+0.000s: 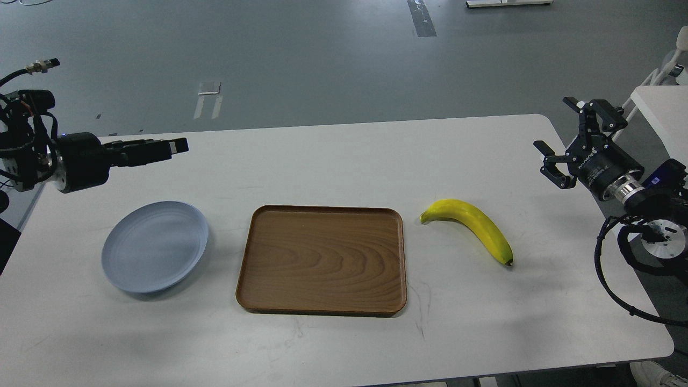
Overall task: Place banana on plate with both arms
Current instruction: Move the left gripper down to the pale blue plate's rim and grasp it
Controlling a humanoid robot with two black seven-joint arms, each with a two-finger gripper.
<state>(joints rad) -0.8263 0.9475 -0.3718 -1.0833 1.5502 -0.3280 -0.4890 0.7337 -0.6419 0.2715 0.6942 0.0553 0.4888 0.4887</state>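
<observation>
A: Where does the single view sit?

B: High up at the robot's head, facing forward and tilted down onto the white rounded-corner table (333, 161).

A: How near is it?

B: Far enough to take in nearly the whole tabletop, with the near edge cut off at the bottom and the grey floor (301, 59) stretching beyond the far edge.

A: What frames the sides?

B: A black cabled arm (32, 150) enters from the left edge, another (645, 199) from the right.

A lab: white table (333, 161) on bare grey taped floor (269, 54).
</observation>
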